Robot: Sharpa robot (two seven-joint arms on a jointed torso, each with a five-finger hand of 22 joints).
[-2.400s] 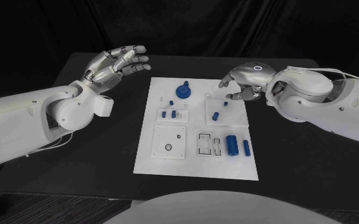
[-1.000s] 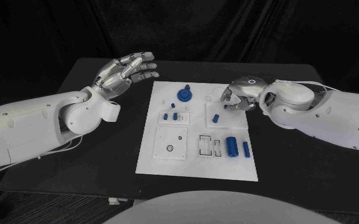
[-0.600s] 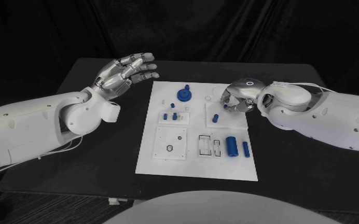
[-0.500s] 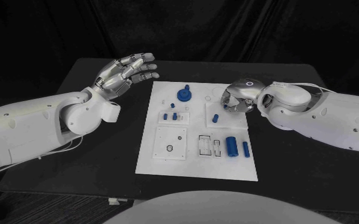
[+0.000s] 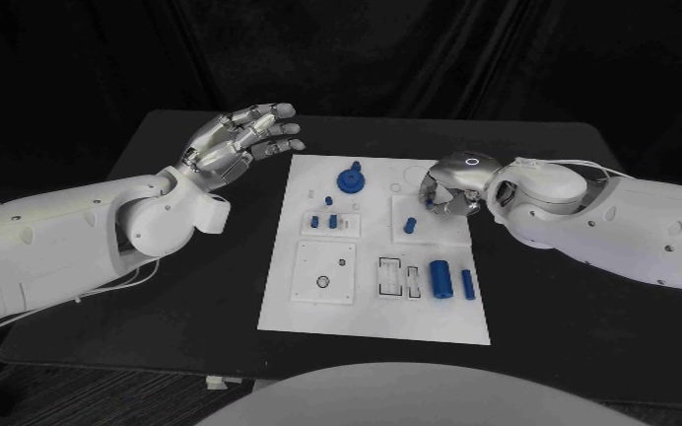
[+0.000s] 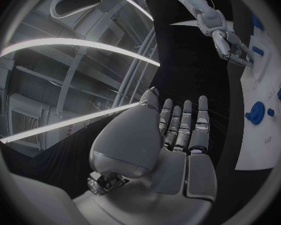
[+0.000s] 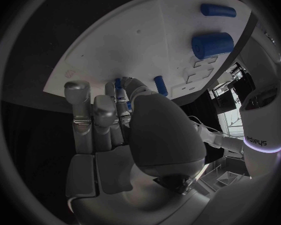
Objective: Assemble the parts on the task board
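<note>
The white task board [image 5: 373, 293] lies in the middle of the table. On it are a round blue knob [image 5: 350, 181], two short pegs [image 5: 322, 219], a peg [image 5: 409, 225], a thick cylinder [image 5: 441, 274] and a thin one [image 5: 468, 283]. My right hand [image 5: 449, 187] is low over the board's far right edge, fingers curled. In the right wrist view its fingertips [image 7: 115, 92] pinch a small blue peg [image 7: 118, 83] over the board [image 7: 134, 35], beside another peg [image 7: 160, 86]. My left hand [image 5: 241, 138] hovers open, fingers spread, off the board's far left corner.
The board carries raised white blocks with slots and holes [image 5: 324, 270]. Black table [image 5: 170, 278] surrounds it on all sides. The left wrist view shows the board's edge [image 6: 265, 135], the blue knob [image 6: 258, 112] and my right hand [image 6: 234, 47] beyond my left palm.
My right hand has sunk lower over the board's far right edge and its fingers have curled in round the small peg. The left hand has barely moved.
</note>
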